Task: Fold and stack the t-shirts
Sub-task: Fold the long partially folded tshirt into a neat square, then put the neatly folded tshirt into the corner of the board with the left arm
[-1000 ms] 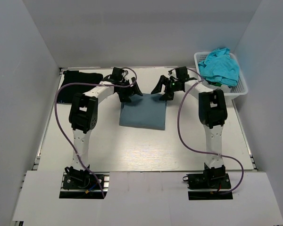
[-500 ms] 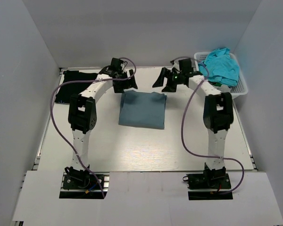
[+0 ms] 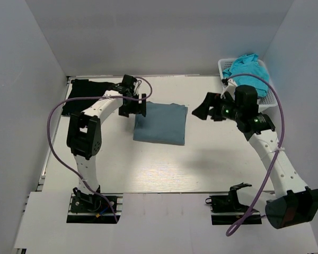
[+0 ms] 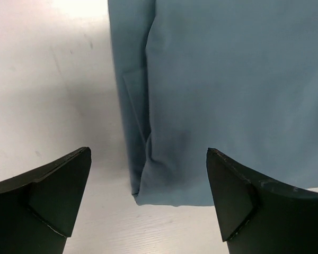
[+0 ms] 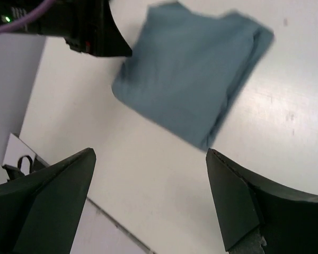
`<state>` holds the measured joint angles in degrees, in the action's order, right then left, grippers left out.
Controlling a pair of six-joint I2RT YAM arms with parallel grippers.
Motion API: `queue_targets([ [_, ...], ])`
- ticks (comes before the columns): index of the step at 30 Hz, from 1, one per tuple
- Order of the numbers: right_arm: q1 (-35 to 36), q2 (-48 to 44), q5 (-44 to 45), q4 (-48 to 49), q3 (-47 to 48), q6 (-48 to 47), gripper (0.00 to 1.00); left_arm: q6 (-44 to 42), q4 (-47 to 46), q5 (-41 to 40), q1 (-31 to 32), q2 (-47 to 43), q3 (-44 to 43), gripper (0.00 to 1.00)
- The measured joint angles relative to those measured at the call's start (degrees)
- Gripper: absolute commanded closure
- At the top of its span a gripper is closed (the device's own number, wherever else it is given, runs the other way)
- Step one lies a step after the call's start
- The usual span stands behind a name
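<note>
Looking down from the top camera, you see the folded dusty slate-blue cloth t-shirt lying flat mid-way across the white surface. The left gripper sits at the shirt's far left corner, released and empty. The right gripper hangs near the shirt's right side, apart from it, also spread and holding nothing. A black cloth t-shirt lies at the far left of the surface. Bright turquoise cloth t-shirts are heaped in the white plastic lattice basket at the far right.

From the left wrist, your left gripper has its fingers wide apart, with the slate-blue shirt's folded corner showing between them on the surface.

From the right wrist, the right gripper is spread wide above bare surface, and the slate-blue shirt lies beyond its fingertips.
</note>
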<state>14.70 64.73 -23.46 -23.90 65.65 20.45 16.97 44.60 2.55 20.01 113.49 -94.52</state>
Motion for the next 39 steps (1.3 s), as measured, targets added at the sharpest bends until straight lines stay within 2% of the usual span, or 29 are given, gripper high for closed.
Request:
queue_targets([
  [6, 0.00, -8.44, 4.35, -12.20, -5.05, -0.37, 0.09, -0.39, -0.52, 0.00, 0.13, 6.36, 2.86, 0.00],
  [9, 0.00, -14.10, 5.97, -14.62, -6.29, -0.50, 0.09, 0.07, -2.25, 0.42, 0.15, 7.23, 3.37, 0.00],
  [13, 0.00, -17.16, 6.86, -16.24, -8.48, -0.09, 0.09, 0.63, -5.38, 0.70, 0.20, 6.67, 4.96, 0.00],
  [19, -0.02, -16.24, 7.23, -16.81, -11.34, 0.35, 0.09, 1.44, -11.58, 1.66, 0.15, 6.01, 7.30, 0.18],
  [23, 0.00, -16.28, 7.28, -16.70, -11.67, 0.61, 0.09, 2.67, -17.92, 3.15, 0.15, 5.40, 10.05, 0.35],
  [24, -0.02, -16.28, 7.32, -16.68, -11.78, 0.76, 0.09, 3.23, -19.58, 3.69, 0.13, 5.27, 10.80, 0.49],
  [25, 0.00, -16.28, 7.54, -16.70, -11.89, 0.92, 0.09, 3.85, -21.07, 4.31, 0.13, 5.25, 11.39, 0.55],
  [26, -0.02, -16.31, 7.85, -16.70, -11.96, 1.11, 0.09, 4.22, -22.49, 4.83, 0.15, 5.33, 12.04, 0.67],
  [27, -0.02, -16.37, 8.15, -16.68, -12.04, 1.42, 0.09, 4.48, -23.67, 5.35, 0.15, 5.33, 12.57, 0.94],
  [28, -0.02, -16.52, 8.41, -16.70, -12.11, 1.64, 0.09, 5.11, -24.48, 5.81, 0.11, 5.38, 13.05, 1.00],
  [34, 0.00, -18.18, 10.29, -16.48, -12.22, 2.69, 0.09, 5.99, -26.64, 6.16, 0.11, 4.79, 14.32, 1.00],
  [39, 0.00, -19.74, 12.72, -16.11, -13.49, 3.67, 0.09, 2.99, -23.69, 1.66, 0.87, 3.85, 13.20, 1.00],
])
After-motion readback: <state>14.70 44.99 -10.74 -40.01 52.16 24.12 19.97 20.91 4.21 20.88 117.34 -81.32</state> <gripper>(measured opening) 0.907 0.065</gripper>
